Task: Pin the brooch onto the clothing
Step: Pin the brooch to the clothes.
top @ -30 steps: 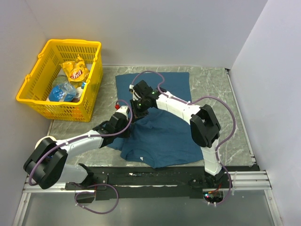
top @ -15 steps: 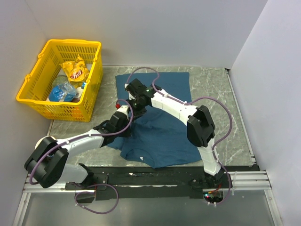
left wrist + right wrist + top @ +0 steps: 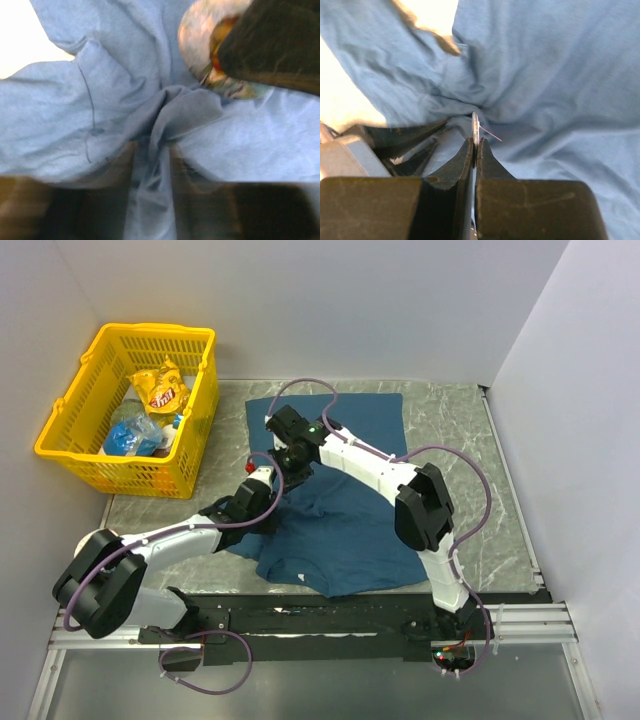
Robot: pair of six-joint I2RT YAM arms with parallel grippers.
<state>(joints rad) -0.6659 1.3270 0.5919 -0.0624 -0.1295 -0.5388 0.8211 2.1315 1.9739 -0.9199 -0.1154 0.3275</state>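
One brooch (image 3: 475,126), one T-shirt (image 3: 350,530) and one yellow basket (image 3: 160,330) are visible.

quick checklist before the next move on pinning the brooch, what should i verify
1. Is the right gripper shut on the brooch: ok, held edge-on.
2. Is the brooch at the raised fold of the clothing: ok, right beside it. Contact: cannot tell.
3. Is the left gripper gripping that fold: cannot tell. Fabric sits between its fingers, but the view is blurred.
4. Is the pin through the fabric: cannot tell, though the pin is visible.
5. Is the basket apart from both arms: ok.
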